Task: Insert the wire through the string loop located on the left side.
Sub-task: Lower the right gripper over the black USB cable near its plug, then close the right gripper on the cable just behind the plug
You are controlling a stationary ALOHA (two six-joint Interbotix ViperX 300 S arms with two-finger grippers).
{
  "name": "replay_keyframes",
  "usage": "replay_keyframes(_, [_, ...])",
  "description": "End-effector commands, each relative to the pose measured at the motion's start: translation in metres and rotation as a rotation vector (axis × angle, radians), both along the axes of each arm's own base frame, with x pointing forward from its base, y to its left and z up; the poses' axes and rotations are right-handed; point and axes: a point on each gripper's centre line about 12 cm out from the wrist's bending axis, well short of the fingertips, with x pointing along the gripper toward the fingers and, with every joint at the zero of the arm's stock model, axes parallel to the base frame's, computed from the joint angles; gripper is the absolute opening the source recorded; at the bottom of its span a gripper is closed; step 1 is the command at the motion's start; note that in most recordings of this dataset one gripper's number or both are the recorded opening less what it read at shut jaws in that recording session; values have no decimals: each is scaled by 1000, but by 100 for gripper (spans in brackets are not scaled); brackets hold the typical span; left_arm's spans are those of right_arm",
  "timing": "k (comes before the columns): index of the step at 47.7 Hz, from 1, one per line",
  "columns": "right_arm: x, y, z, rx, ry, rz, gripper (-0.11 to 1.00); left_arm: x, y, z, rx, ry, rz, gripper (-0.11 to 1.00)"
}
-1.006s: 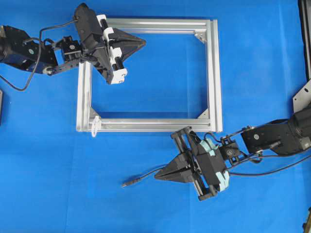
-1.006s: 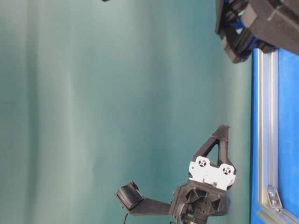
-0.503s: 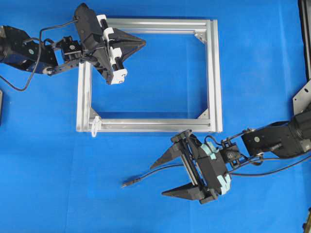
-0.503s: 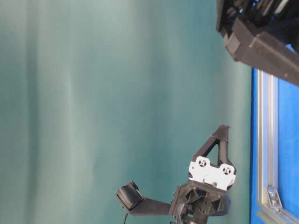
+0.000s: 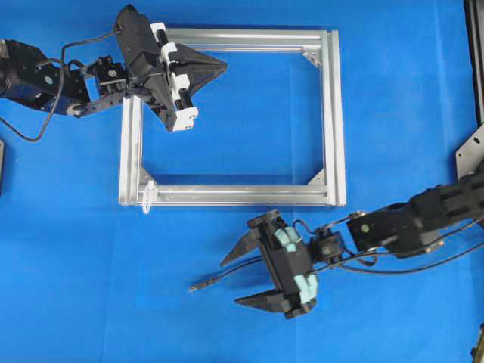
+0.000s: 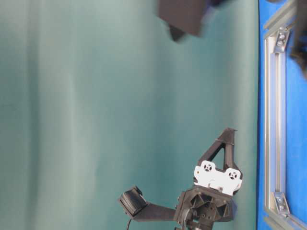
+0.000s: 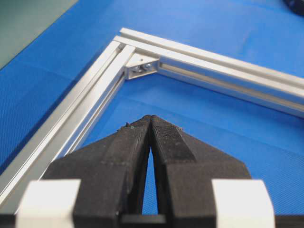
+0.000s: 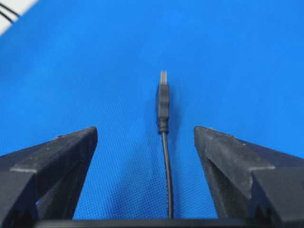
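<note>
Looking down from the overhead view, I have the right gripper [image 5: 240, 279] in the lower middle of the frame with its fingers spread wide on either side of the wire [image 5: 227, 275], nothing gripped yet; I read that as lining up so the cable runs down the gap for a clean pinch behind the plug [image 5: 198, 286], which points toward the lower left. The string loop [image 5: 147, 197] hangs at the lower-left corner of the aluminium frame [image 5: 333, 113], up and left of the plug and well apart from it. The left gripper [image 5: 219, 66] sits at the upper left over the frame's top rail, fingers pressed together and empty, parked out of the way as far as I can judge. In the table-level view I see the left arm low in the frame and the frame's rail along the right edge; the wire and loop do not show. My left wrist view confirms the fingers [image 7: 128, 152] are closed on nothing above a frame corner. My right wrist view puts the plug dead centre between the open fingers [image 8: 71, 152], lying flat on the blue surface [image 8: 237, 57].
</note>
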Motion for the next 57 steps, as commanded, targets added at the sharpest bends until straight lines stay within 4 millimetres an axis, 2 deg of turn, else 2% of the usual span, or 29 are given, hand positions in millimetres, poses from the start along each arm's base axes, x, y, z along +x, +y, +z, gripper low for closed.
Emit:
replay_keyframes(1, [8,3,8,20,-34,-6,88,2,0,14,14,-45,-3,0])
replay_keyframes(19, [10,0,0,19,-15,-24,87,2,-3,14,14,-44,-9,0])
replay_keyframes(28, [11,-2,-2,24,-8,-36,78,3,-4,14,14,-44,-12,0])
replay_keyframes(34, [10,-2,-3,20,0,-37,64,3,-3,14,14,-44,-11,0])
replay_keyframes(38, [9,-4,-5,9,19,-36,43,3,-3,14,14,-44,-11,0])
replay_keyframes(41, [9,-5,-6,8,20,-39,23,3,-3,14,14,-44,-11,0])
replay_keyframes(44, [10,-5,-5,9,17,-38,8,3,-4,14,14,-45,-12,0])
replay_keyframes(46, [10,-5,-4,10,14,-38,2,3,-3,14,14,-45,-11,0])
replay_keyframes(57, [11,-4,-3,12,7,-38,0,3,-3,14,14,-45,-11,0])
